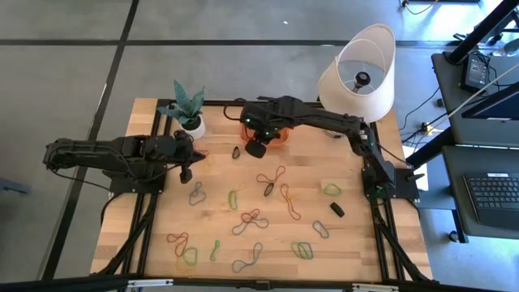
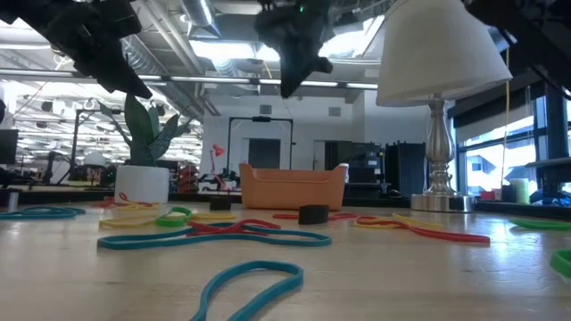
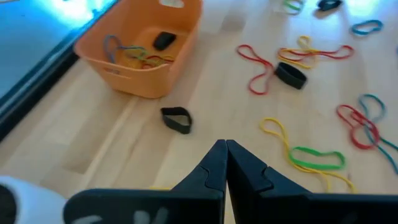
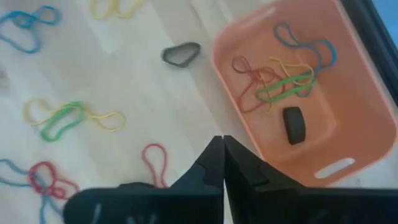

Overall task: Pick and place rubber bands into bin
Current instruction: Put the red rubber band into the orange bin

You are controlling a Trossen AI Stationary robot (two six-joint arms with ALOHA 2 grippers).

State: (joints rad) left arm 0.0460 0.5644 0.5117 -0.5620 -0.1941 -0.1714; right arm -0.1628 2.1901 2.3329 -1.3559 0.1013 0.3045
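The bin point(image 1: 280, 134) sits at the table's point(image 1: 357, 243) twelve o'clock edge, with the plant pot point(image 1: 192, 126) at its nine o'clock and the lamp point(image 1: 358, 69) at its two o'clock. Several rubber bands point(image 4: 280, 74) lie inside the bin. The right gripper point(image 1: 256, 149) hangs above the bin's seven o'clock corner, fingers together; the left gripper point(image 1: 186, 173), also closed, is at the pot's six o'clock. More bands spread over the table from the bin's six o'clock side, one point(image 1: 236, 152) just beside it.

no text, label, brand or number can be read anywhere — not on the table things, nor on the arms, nor in the room behind.
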